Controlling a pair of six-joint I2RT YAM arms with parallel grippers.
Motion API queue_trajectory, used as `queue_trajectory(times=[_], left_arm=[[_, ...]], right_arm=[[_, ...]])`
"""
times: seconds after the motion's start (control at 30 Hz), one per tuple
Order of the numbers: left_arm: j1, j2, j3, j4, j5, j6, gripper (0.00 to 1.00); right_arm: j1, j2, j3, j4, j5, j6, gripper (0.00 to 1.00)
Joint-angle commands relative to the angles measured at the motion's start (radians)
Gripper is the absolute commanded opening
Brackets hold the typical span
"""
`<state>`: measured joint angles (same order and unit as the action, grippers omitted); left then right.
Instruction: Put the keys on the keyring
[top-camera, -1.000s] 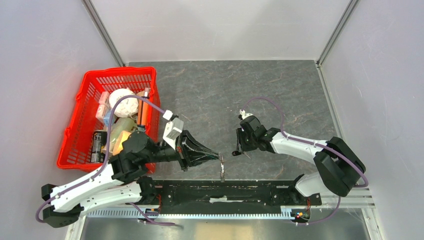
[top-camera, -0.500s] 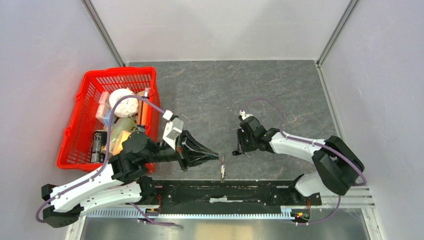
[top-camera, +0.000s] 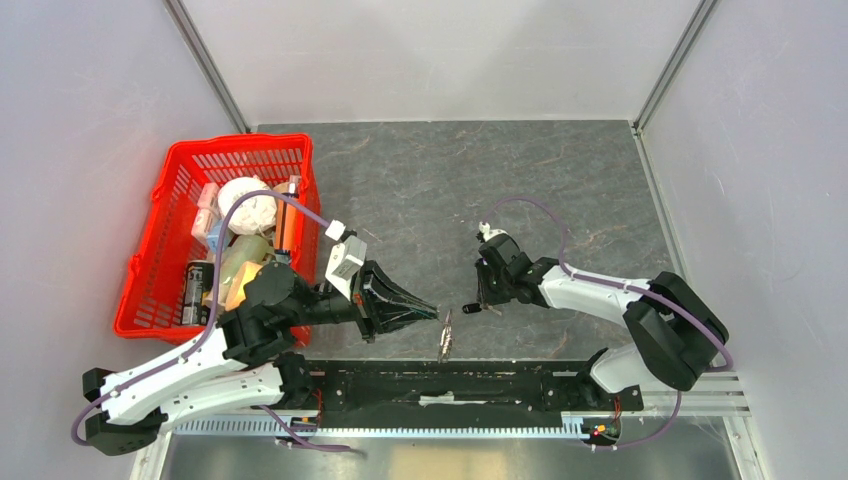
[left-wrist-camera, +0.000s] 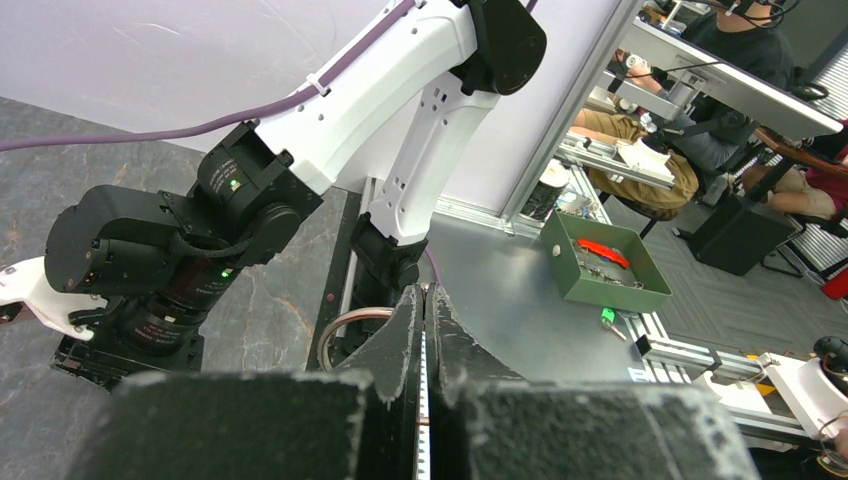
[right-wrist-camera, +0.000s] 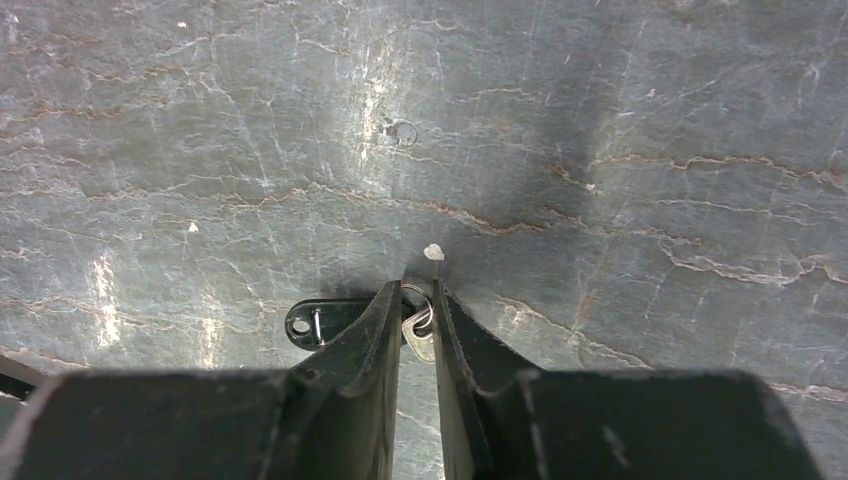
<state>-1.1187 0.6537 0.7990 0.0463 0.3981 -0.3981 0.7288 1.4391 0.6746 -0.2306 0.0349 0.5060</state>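
your left end effector (top-camera: 437, 313) clamped on the keyring (top-camera: 446, 336), right end effector (right-wrist-camera: 416, 293) narrow, closing on a silvery key (right-wrist-camera: 421, 327), black-headed key (right-wrist-camera: 318, 322) at its 9 o'clock

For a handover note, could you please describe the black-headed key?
On the grey table, find the right gripper. The black-headed key lies flat just beside its tip. Unlike the silver key between that gripper's open fingers, its head is a black oval.

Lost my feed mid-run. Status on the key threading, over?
Left gripper shut on keyring. Right gripper closing on silver key at the table. Black-headed key lies beside it, unthreaded. No obstruction seen.
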Motion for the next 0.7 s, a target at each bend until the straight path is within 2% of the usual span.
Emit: queue_trajectory(times=[0.0, 0.2, 0.4, 0.43, 0.47, 0.57, 0.67], left_arm=[[0.0, -0.009, 0.014, 0.035, 0.007, 0.032, 0.02], [0.0, -0.01, 0.012, 0.036, 0.004, 0.03, 0.02], [-0.001, -0.012, 0.012, 0.038, -0.001, 0.03, 0.02], [0.0, -0.012, 0.013, 0.038, -0.001, 0.03, 0.02], [-0.001, -0.012, 0.012, 0.038, -0.001, 0.03, 0.02], [0.0, -0.011, 0.014, 0.038, 0.001, 0.031, 0.02], [0.0, -0.012, 0.016, 0.037, 0.002, 0.03, 0.02]], right_arm=[[0.022, -0.022, -0.02, -0.008, 0.029, 0.006, 0.21], [0.051, -0.056, -0.008, -0.046, 0.073, 0.003, 0.01], [0.086, -0.169, 0.036, -0.127, 0.127, 0.007, 0.0], [0.093, -0.196, 0.044, -0.144, 0.129, 0.013, 0.03], [0.098, -0.221, 0.051, -0.161, 0.129, 0.018, 0.09], [0.107, -0.271, 0.047, -0.189, 0.117, 0.062, 0.46], [0.109, -0.282, 0.013, -0.174, 0.107, 0.134, 0.69]])
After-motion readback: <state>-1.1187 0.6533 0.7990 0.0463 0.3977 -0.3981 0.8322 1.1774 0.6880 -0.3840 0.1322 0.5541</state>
